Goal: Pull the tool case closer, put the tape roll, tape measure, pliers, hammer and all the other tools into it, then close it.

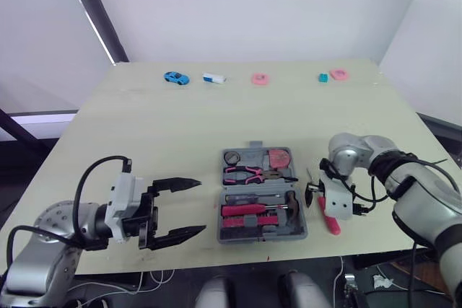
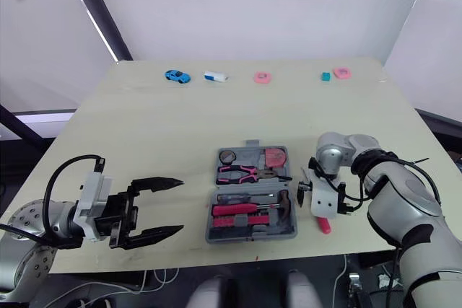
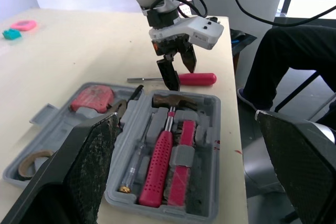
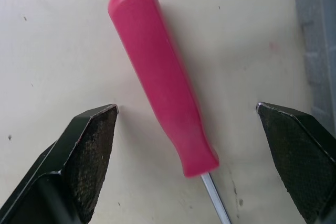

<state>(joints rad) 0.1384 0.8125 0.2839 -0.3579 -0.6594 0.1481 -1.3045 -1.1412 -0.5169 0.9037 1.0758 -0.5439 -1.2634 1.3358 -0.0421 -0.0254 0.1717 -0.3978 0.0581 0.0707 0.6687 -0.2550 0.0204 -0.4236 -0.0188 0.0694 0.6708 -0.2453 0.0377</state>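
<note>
The grey tool case [image 1: 303, 230] lies open near the table's front edge. In its lid half sit the tape roll [image 1: 232, 157], the pink tape measure [image 1: 279, 158] and the pliers [image 1: 249, 173]. The hammer [image 1: 291, 203] and pink-handled tools fill the front half. A pink-handled screwdriver [image 4: 163, 82] lies on the table just right of the case. My right gripper [image 4: 186, 108] hangs open over it, one finger on each side of the handle, not touching. Left of the case, my left gripper [image 1: 201, 207] is open and holds nothing.
Along the far edge lie a blue toy car [image 1: 175, 78], a white eraser [image 1: 214, 78], a pink ring [image 1: 259, 78], a teal block [image 1: 323, 77] and another pink ring [image 1: 338, 74]. The screwdriver [image 1: 330, 220] is close to the table's front edge.
</note>
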